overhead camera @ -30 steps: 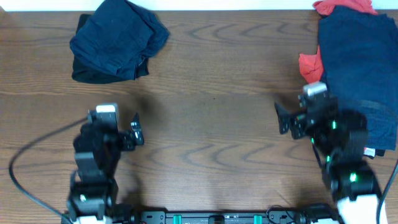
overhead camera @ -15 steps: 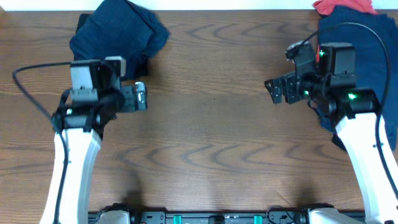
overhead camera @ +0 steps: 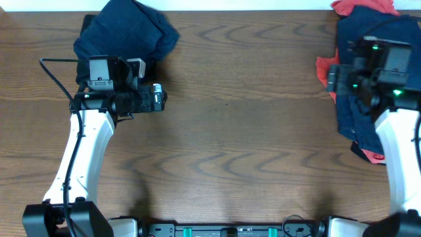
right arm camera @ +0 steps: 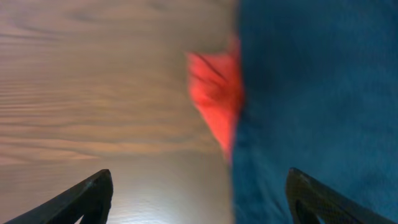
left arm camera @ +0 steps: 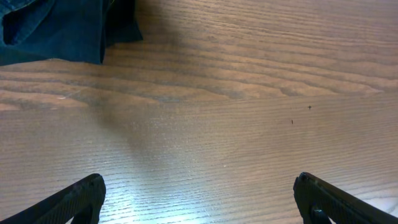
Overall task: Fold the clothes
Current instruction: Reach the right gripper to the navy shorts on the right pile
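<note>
A folded dark navy garment [overhead camera: 125, 39] lies at the table's back left; its edge shows in the left wrist view [left arm camera: 62, 28]. A pile of navy clothes [overhead camera: 388, 26] with a red-orange T-shirt [overhead camera: 323, 68] under it lies at the right; the navy cloth [right arm camera: 311, 93] and the red-orange T-shirt [right arm camera: 214, 93] also show in the right wrist view. My left gripper [overhead camera: 156, 99] is open and empty over bare wood [left arm camera: 199, 199], just in front of the folded garment. My right gripper [right arm camera: 199, 199] is open and empty, over the pile's left edge [overhead camera: 335, 79].
The brown wooden table [overhead camera: 230, 131] spans the view. A black cable [overhead camera: 56, 76] loops off the left arm. A black rail [overhead camera: 230, 230] runs along the front edge.
Both arms have reached farther back. My left gripper moved right and back toward the folded navy garment. My right gripper moved right onto the edge of the clothes pile.
</note>
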You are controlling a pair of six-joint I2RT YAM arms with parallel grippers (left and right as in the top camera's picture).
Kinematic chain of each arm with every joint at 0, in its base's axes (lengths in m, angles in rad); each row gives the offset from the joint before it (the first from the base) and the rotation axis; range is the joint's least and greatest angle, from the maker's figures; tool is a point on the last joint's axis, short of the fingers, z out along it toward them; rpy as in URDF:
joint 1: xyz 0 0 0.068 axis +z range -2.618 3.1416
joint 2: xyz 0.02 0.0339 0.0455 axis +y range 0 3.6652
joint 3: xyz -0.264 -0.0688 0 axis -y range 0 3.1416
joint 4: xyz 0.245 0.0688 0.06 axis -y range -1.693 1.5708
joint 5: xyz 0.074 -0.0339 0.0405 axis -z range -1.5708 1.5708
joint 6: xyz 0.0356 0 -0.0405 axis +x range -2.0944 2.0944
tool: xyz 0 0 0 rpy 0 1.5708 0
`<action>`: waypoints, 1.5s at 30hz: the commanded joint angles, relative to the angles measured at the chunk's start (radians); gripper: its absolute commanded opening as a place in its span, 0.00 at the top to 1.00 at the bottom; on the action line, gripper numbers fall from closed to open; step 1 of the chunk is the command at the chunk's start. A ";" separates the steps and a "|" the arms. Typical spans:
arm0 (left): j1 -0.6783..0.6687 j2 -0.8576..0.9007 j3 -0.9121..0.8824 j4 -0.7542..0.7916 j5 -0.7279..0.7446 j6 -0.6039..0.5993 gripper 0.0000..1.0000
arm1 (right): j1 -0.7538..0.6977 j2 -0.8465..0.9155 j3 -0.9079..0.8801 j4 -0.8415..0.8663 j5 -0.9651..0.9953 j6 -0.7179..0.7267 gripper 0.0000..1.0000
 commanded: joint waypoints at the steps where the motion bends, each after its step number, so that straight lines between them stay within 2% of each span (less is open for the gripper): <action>1: -0.001 0.003 0.014 0.000 0.018 0.023 0.02 | -0.055 0.055 0.014 -0.030 0.050 0.034 0.16; 5: -0.012 0.003 0.014 0.005 0.017 0.026 0.02 | -0.082 0.136 0.014 -0.066 0.079 0.034 0.26; 10: -0.032 0.003 0.014 0.015 0.016 0.037 0.01 | -0.082 0.238 0.014 -0.053 0.167 0.032 0.30; 18: -0.046 0.003 0.014 0.014 0.013 0.051 0.01 | -0.082 0.351 0.014 0.014 0.212 0.022 0.41; 29: -0.046 0.003 0.013 0.014 0.013 0.051 0.01 | -0.087 0.434 0.014 0.067 0.268 -0.021 0.45; 31: -0.046 0.003 0.012 0.014 0.013 0.051 0.01 | -0.093 0.443 0.014 0.071 0.272 -0.021 0.53; 36: -0.046 0.003 0.012 0.014 0.013 0.051 0.01 | -0.122 0.454 0.014 0.074 0.279 -0.023 0.87; 38: -0.046 0.003 0.012 0.014 0.013 0.051 0.02 | -0.130 0.454 0.014 0.076 0.278 -0.022 0.96; 39: -0.046 0.003 0.012 0.014 0.013 0.051 0.01 | -0.134 0.454 0.014 0.077 0.278 -0.022 0.99; 45: -0.046 0.003 0.012 0.018 0.013 0.051 0.01 | -0.129 0.440 0.028 0.074 0.232 -0.011 0.99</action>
